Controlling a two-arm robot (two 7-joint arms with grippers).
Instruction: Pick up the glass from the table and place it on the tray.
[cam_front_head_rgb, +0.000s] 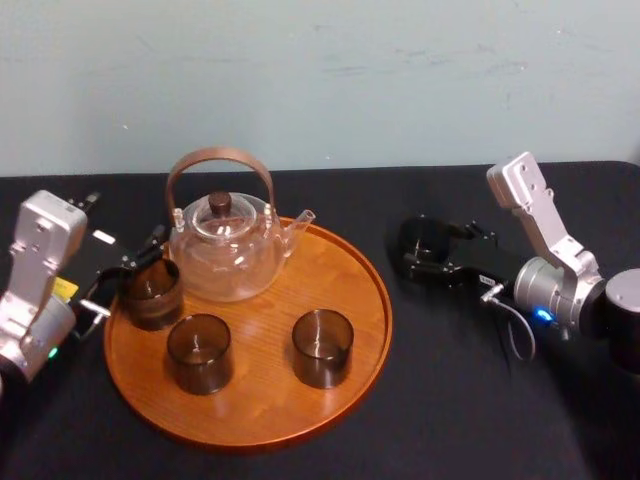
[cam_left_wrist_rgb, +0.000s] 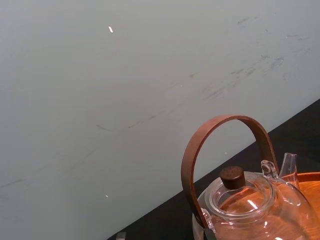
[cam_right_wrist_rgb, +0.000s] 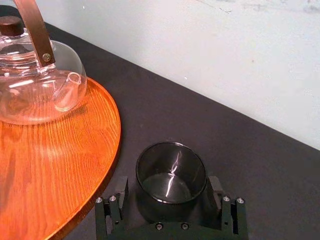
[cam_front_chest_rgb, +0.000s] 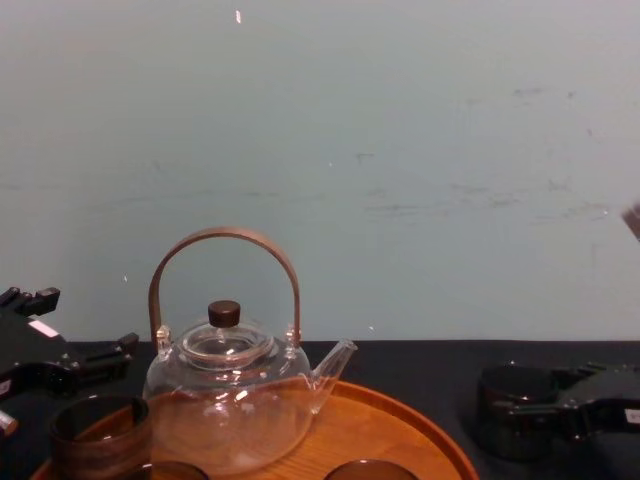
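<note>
Black cloth, plain, covers the table (cam_front_head_rgb: 470, 410) from front to back edge, with a pale blue-grey wall (cam_front_head_rgb: 400, 80) behind it.

Tray (cam_front_head_rgb: 262, 405): round, orange-brown wood, low raised rim, on the left-centre of the table. It carries four pieces.

Right gripper (cam_front_head_rgb: 425, 248): reaches in from the right, low over the cloth and well right of the tray's rim. Its two black fingers (cam_right_wrist_rgb: 116, 202) are open around the glass, one on each side, not gripping it.

Left gripper (cam_front_head_rgb: 125, 277): at the tray's left edge, fingers spread apart and holding nothing, with the left-edge cup just beside them.

Teapot (cam_front_head_rgb: 228, 250): clear glass, brown bowed handle, dark knob on the lid, spout pointing right. It stands upright at the back of the tray.

Glass (cam_right_wrist_rgb: 171, 175): dark, smoky, short and cylindrical, mouth up. It is off the tray, over the black cloth just to the right of the rim, between the right gripper's fingers. Its base touches the cloth.

Left-edge cup (cam_front_head_rgb: 151, 293): same dark make, upright, on the tray by its left rim, in front of the teapot.

Front cup (cam_front_head_rgb: 200, 352): upright, on the tray's front left.

Middle cup (cam_front_head_rgb: 322, 347): upright, on the tray's front, right of the front cup and apart from it.
</note>
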